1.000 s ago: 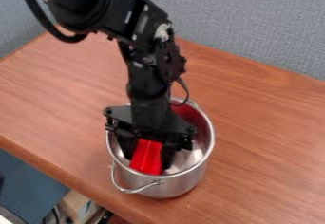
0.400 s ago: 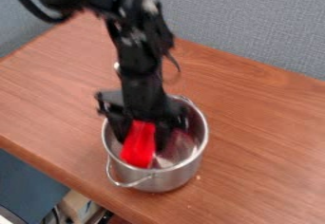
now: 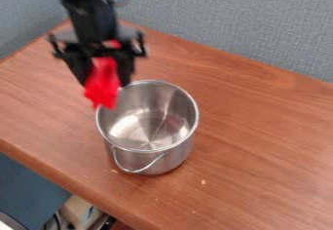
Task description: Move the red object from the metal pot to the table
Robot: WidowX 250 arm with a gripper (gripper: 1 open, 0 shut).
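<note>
Brown wood-grain table [image 3: 247,127]: black gripper [image 3: 99,70] grasps bright red rectangular block [image 3: 103,82], at ten o'clock above shiny steel pot [image 3: 147,128].

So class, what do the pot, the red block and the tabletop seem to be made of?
Metal pot: polished steel, judging by its mirror-like reflections. Red object: matte and uniformly coloured, probably plastic or painted wood; blur hides detail. Table: brown wood grain, solid wood or laminate, hard to tell which.

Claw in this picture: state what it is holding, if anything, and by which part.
The claw holds the red block by its upper end; the block hangs down, clear of the metal pot.
</note>
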